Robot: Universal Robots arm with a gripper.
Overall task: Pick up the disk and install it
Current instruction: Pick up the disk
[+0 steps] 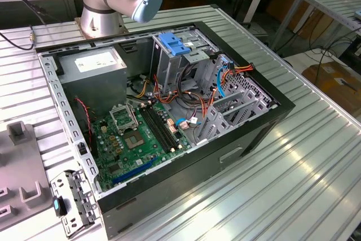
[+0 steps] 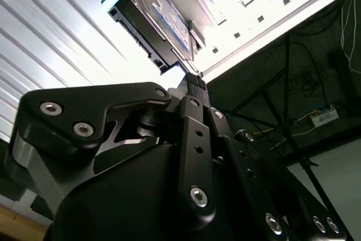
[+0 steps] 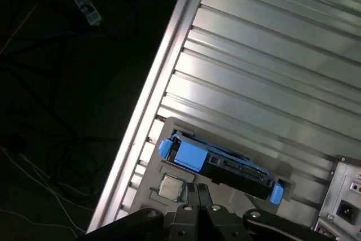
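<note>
Just beyond the closed claw [image 3: 197,189] lies the disk [image 3: 225,165]

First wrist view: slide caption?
Shut gripper close to the blue-railed disk, which sits in a grey fixture at the edge of the ribbed aluminium table.

In the first wrist view: one disk [image 3: 221,165], a flat dark grey hard drive with blue plastic side rails, and one small square silver chip [image 3: 168,187]. In the exterior view: one open black computer case [image 1: 169,187], one green motherboard [image 1: 132,139], one grey box with a white sticker [image 1: 93,65], one blue plastic tab [image 1: 173,44].
</note>
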